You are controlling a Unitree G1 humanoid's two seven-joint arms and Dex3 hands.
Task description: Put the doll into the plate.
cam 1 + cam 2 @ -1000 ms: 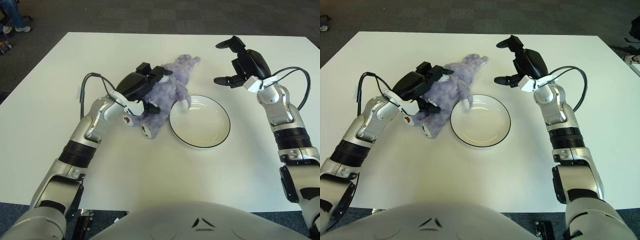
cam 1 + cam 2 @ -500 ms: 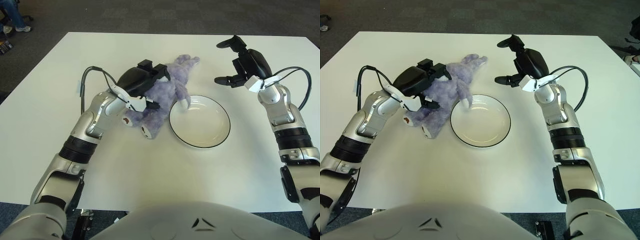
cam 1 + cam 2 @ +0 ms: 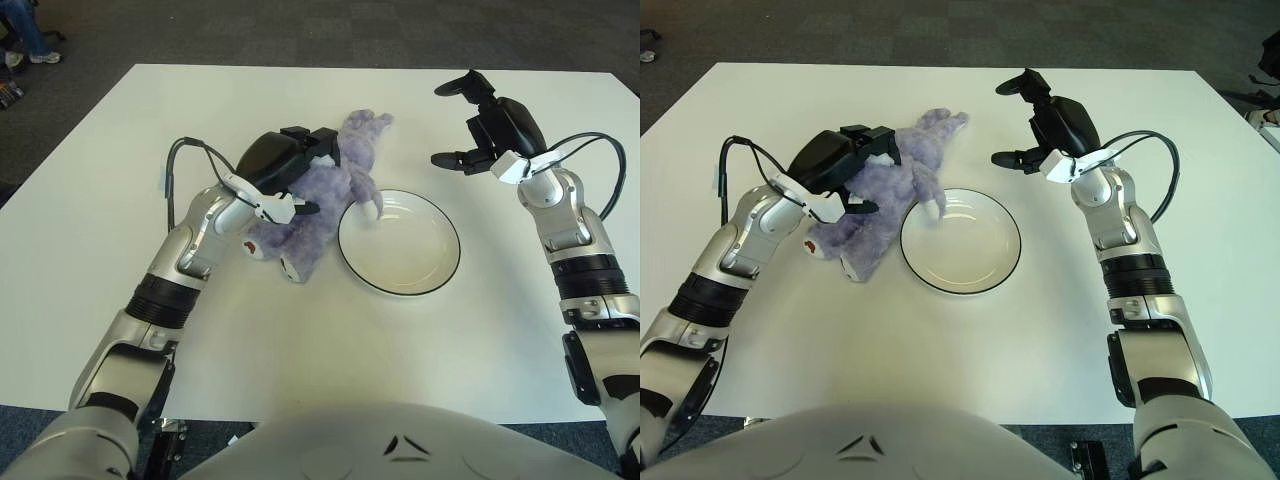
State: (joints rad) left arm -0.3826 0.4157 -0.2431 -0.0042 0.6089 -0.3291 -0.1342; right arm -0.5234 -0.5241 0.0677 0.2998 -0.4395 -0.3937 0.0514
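Observation:
The purple plush doll point(image 3: 335, 195) lies on the white table just left of the white black-rimmed plate point(image 3: 400, 291), with one paw over the plate's left rim. My left hand point(image 3: 308, 170) sits on top of the doll's body, fingers curled over its back and thumb pressed against its near side. My right hand point(image 3: 462, 125) hovers behind and to the right of the plate with its fingers spread and nothing in them. The plate holds nothing apart from that paw.
The white table point(image 3: 120, 180) stretches wide on every side of the doll and plate. Dark carpet lies beyond its far edge. A black cable loops off each forearm.
My left hand has closed around the doll's body. The doll's head has shifted slightly left. My right hand has hardly moved.

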